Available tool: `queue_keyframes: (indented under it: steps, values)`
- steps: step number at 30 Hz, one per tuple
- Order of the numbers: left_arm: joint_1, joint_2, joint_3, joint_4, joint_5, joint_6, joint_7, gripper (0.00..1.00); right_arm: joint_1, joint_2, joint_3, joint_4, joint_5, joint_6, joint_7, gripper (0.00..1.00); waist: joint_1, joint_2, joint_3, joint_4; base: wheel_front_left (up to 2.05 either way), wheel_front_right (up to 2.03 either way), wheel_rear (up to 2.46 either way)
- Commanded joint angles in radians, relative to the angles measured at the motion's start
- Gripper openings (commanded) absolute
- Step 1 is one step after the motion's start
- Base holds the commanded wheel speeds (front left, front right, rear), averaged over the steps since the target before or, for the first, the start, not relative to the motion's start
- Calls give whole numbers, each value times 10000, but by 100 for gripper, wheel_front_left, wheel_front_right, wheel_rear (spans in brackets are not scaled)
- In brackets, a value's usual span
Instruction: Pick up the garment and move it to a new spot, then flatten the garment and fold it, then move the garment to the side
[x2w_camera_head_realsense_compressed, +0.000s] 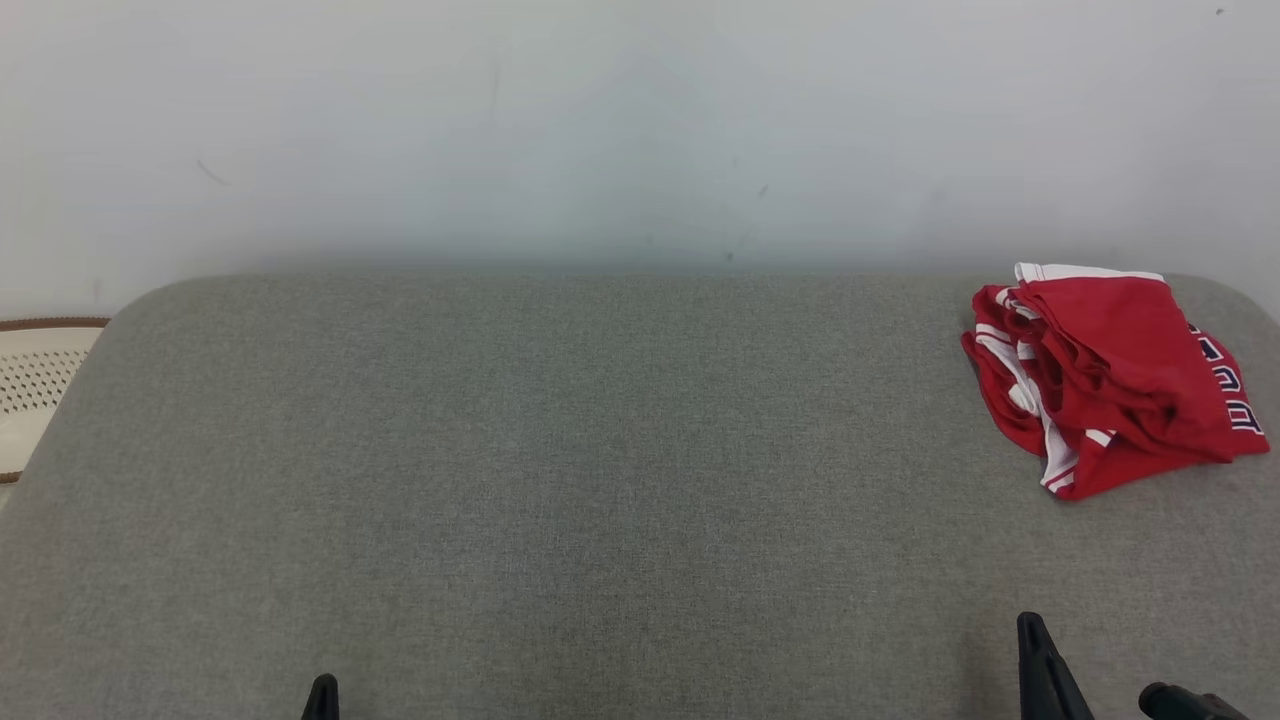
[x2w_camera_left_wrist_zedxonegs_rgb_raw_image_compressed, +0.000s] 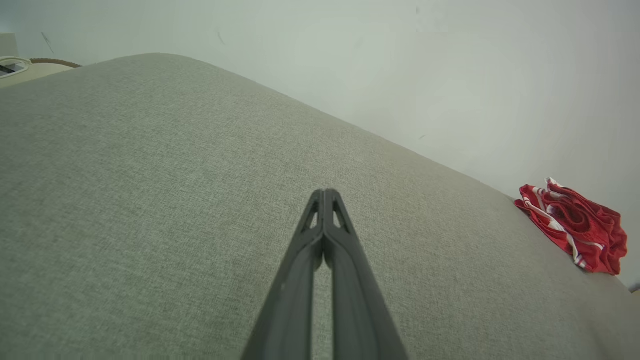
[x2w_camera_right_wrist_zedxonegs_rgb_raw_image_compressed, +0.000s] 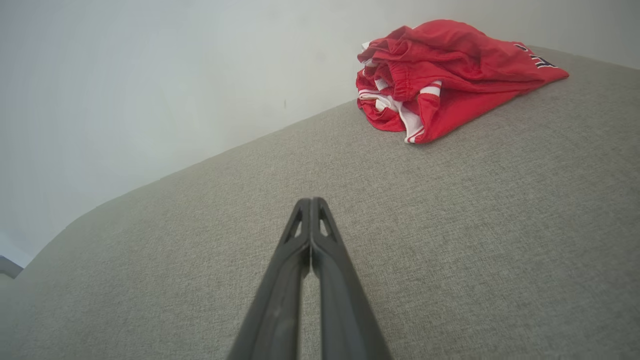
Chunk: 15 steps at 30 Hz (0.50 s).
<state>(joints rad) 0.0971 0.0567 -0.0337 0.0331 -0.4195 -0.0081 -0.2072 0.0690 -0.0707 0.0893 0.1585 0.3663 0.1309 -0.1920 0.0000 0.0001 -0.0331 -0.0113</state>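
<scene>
We see the garment (x2w_camera_head_realsense_compressed: 1110, 375) in bright red with white stripes, and lettering that looks navy edged in white, though it's small. The cushion (x2w_camera_head_realsense_compressed: 560, 480) is a mottled grey weave, the wall (x2w_camera_head_realsense_compressed: 600, 120) pale off-white, the basket (x2w_camera_head_realsense_compressed: 35, 385) cream, dotted, brown-rimmed. Left gripper (x2w_camera_left_wrist_zedxonegs_rgb_raw_image_compressed: 325, 192) and right gripper (x2w_camera_right_wrist_zedxonegs_rgb_raw_image_compressed: 311, 200) are both matte black.

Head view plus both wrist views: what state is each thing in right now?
garment: bunched in a loose heap, not flat, untouched.
left hand: shut, empty, over the grey fabric.
right hand: shut, empty, short of the garment.
grey padded surface: smooth, carrying the garment near its far right corner.
</scene>
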Motion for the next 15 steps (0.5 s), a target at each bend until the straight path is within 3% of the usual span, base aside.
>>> queue_keyframes:
  steps: [1, 15]
  values:
    - [-289, 93, 33, -50, -543, -70, 70, 0, -263, -104, -74, -123, 549, 0, 100, 0, 0, -1, 5, 2, 0, 0, 0]
    - [-530, 156, 46, 249, -2755, -288, 459, 0, -366, -213, -354, -119, 2927, -1, 564, 0, 0, -1, 47, 16, 0, 0, 0]
